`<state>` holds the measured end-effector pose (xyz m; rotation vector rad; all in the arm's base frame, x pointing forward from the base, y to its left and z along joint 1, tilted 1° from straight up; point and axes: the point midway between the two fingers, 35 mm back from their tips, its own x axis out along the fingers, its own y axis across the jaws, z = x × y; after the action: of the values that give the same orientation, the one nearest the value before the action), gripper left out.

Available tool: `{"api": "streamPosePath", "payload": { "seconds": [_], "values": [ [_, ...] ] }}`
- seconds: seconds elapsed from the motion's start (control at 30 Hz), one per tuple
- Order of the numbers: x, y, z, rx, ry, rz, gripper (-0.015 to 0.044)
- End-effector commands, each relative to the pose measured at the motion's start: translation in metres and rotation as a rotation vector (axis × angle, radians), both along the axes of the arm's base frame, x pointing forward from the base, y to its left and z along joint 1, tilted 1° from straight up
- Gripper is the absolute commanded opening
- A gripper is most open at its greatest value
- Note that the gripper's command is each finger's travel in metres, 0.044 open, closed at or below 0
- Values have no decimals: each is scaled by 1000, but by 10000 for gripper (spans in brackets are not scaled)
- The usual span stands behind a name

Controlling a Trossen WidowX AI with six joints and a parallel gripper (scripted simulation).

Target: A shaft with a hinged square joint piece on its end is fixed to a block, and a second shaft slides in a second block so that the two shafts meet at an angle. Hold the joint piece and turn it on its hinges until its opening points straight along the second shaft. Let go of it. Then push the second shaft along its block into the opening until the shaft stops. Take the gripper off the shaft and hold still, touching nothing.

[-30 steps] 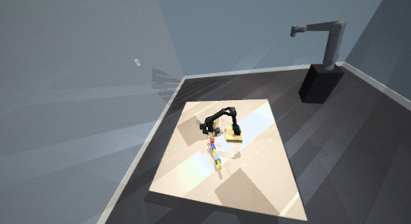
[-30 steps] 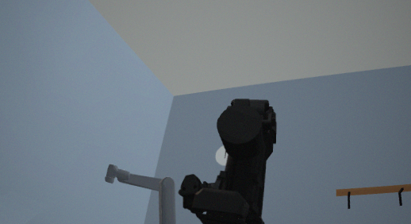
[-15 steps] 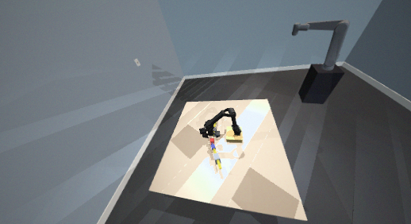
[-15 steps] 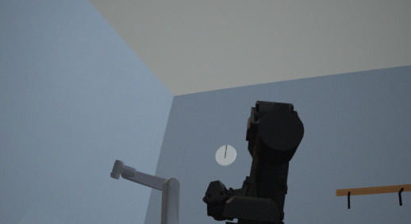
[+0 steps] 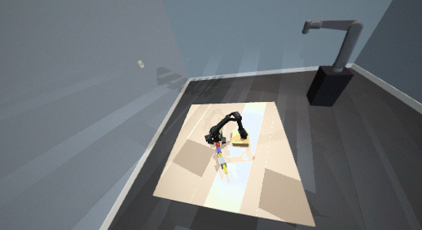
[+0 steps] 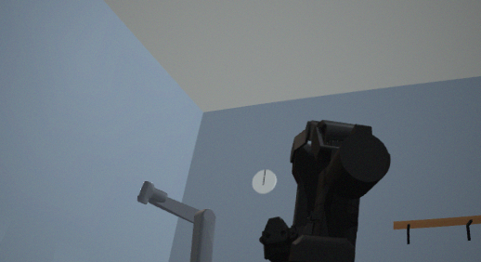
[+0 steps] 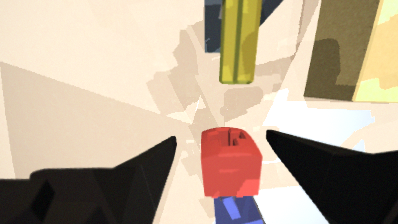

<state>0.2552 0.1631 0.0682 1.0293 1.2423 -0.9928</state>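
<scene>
The red joint piece (image 5: 217, 144) (image 7: 231, 172) stands at the lower middle of the wrist view, with a slotted opening on its upper far side. A blue hinge part (image 5: 219, 150) (image 7: 237, 211) sits behind it on the first shaft (image 5: 225, 170), which passes through a pale block (image 5: 222, 161). The yellow second shaft (image 7: 240, 45) ends beyond the red piece, with a gap between them. Its grey block (image 7: 212, 30) is partly in view. My gripper (image 7: 220, 137) is open and empty, its fingertips on either side of the red piece, without visible contact. Fingers are unclear in the top and exterior views.
A yellow box-like base (image 5: 240, 143) (image 7: 377, 55) stands right of the shafts and carries the arm. The pale table top (image 5: 277, 155) has strong light and shadow patches. A grey robot arm on a dark pedestal (image 5: 329, 87) stands far behind.
</scene>
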Motion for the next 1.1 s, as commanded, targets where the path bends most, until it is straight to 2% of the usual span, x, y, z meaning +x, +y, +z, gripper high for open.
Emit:
{"api": "streamPosePath", "payload": {
  "seconds": [0.0,0.33,0.67,1.07],
  "values": [
    [-1,-1,-10,-9,8,-6,440],
    [0,-2,-24,-9,8,-6,440],
    [0,-2,-24,-9,8,-6,182],
    [0,-2,-24,-9,8,-6,182]
  ]
}}
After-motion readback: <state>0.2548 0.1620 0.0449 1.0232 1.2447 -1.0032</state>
